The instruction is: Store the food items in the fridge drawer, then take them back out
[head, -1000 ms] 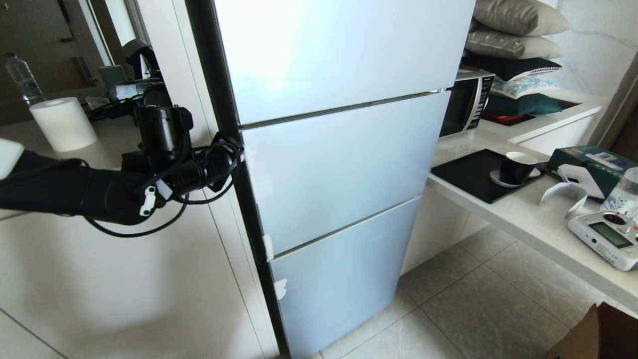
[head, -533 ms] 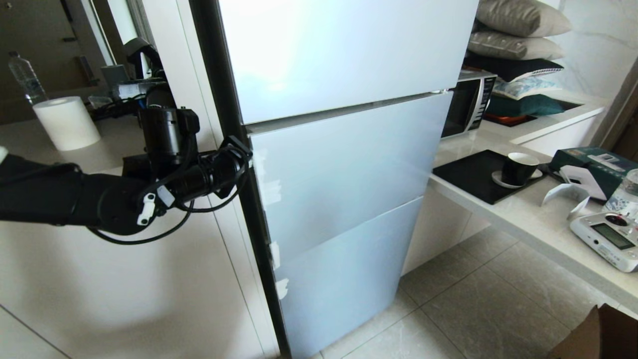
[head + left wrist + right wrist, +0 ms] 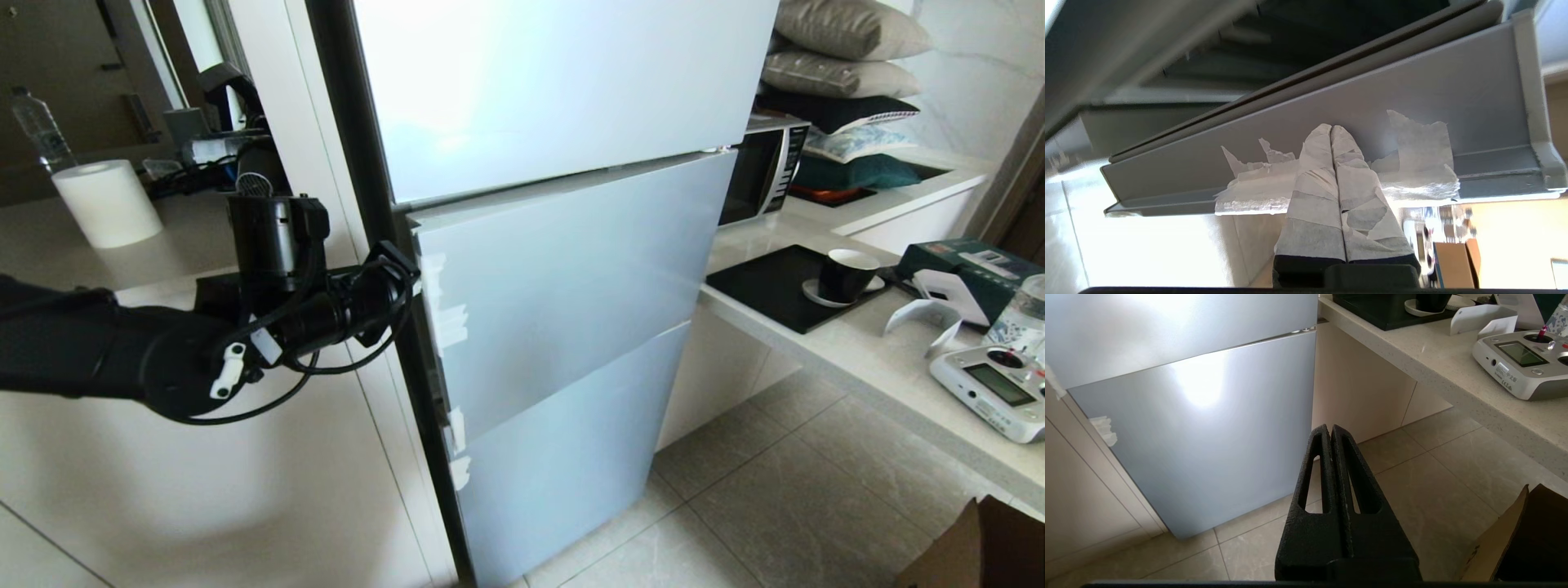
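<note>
A: Where is the left gripper (image 3: 1332,130)?

B: At the left edge of the glossy pale blue-grey middle fridge door (image 3: 563,278). Its two tape-wrapped fingers (image 3: 1314,171) are pressed flat together with nothing between them, and their tips rest against the door's grey inner side edge, right among torn scraps of white tape (image 3: 1412,163) stuck there.

A: Is the door ajar?

B: Yes. In the head view its left edge stands out from the black fridge frame (image 3: 359,163), nearer than the upper pale door panel (image 3: 555,82) and the lower one (image 3: 571,457), which both sit flush. The left wrist view shows a dark gap behind the panel.

A: And the right gripper (image 3: 1331,428)?

B: Hanging low to the right of the fridge, over the beige tiled floor (image 3: 1445,465), its black slotted fingers touching along their length, empty.

A: The fridge drawer, the red food item?

B: Neither shows in any view; the gap behind the door is too dark to read.

A: What else?

B: A stone counter (image 3: 857,351) on the right carries a black cup on a saucer (image 3: 845,276) and a white handheld controller (image 3: 992,392).
</note>
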